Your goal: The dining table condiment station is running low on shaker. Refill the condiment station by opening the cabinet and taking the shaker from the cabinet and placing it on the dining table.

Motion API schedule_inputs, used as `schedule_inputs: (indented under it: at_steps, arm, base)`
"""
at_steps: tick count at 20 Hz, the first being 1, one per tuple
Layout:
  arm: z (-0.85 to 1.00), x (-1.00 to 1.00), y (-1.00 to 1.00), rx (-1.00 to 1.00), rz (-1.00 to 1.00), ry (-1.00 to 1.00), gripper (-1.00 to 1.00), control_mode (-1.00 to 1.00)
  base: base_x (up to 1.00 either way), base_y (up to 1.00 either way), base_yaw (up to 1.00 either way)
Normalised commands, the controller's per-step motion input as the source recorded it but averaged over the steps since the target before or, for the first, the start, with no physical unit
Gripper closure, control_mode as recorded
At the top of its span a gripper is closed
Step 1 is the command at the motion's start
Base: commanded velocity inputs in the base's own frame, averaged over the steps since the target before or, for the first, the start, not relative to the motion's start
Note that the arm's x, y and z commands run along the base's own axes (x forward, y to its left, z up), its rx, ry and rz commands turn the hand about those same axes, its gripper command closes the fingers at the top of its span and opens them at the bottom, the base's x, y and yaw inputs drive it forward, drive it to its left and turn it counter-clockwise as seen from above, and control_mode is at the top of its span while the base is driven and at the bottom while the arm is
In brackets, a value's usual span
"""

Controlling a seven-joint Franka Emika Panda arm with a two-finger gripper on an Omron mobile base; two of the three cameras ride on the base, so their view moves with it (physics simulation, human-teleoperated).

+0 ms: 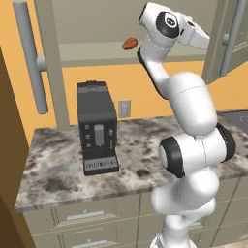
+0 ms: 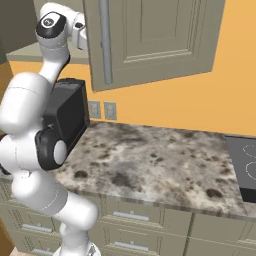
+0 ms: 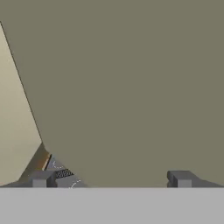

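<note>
Kitchen: marble-like counter (image 1: 58,169), coffee machine (image 1: 97,127), wall cabinet (image 2: 150,40), drawers (image 2: 130,220), stovetop (image 2: 243,167).

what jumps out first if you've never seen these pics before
The big white arm dominates, rising from the floor in front of the marbled counter up into the open cabinet. On the cabinet shelf lies a reddish-brown lump, and a black coffee machine stands on the counter below. In the hand view the pincer has its tips spread wide.

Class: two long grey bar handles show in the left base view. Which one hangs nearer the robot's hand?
The right-hand handle, on the open cabinet door beside the hand; the left handle hangs past the coffee machine.
</note>
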Motion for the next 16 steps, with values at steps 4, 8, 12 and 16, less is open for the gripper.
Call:
schedule_inputs:
  at_steps: [4,8,12,16]
  arm:
    - [0.15,-1.00,-1.00,0.13,-0.30,0.00,-1.00,-1.00]
    - [0.03,-1.00,-1.00,0.09,-0.27,-0.01,-1.00,-1.00]
    - [0.00,-0.99,-1.00,0.03,-0.24,-0.07,-1.00,-1.00]
    - [0.00,-0.81,-1.00,0.06,-0.19,-0.11,-1.00,-1.00]
  base:
    - [0.00,0.00,0.00]
    - [0.00,0.00,0.00]
    - [0.00,0.00,0.00]
    - [0.00,0.00,0.00]
